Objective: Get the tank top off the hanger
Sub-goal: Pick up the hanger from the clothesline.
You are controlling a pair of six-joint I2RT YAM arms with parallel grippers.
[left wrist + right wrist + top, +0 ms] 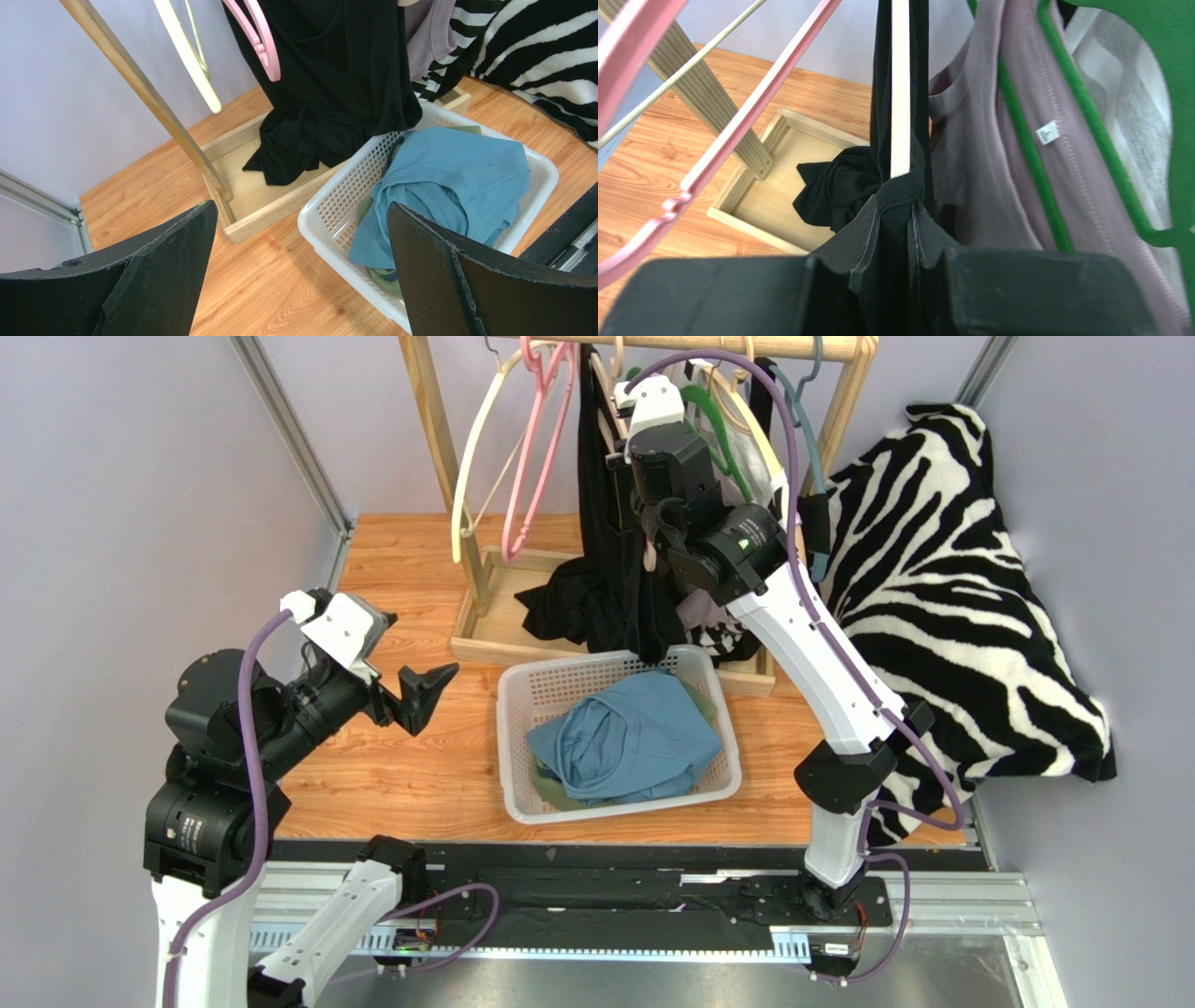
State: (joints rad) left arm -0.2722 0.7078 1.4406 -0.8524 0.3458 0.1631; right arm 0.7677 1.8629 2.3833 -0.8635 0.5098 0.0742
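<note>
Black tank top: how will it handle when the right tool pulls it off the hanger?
Probably floppy: the black tank top hangs limp, hem bunched in the wooden tray. Likely light, following the right tool pinching it. Fabric straddles the pale hanger, so it may drag that along.

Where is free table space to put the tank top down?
Bare wood lies between the white basket and the left gripper, and also left of the rack base. Crowded: under the rail, where the right gripper pinches the black tank top.

The tank top (624,546) hangs on the rack (498,616), behind the basket (512,742).
</note>
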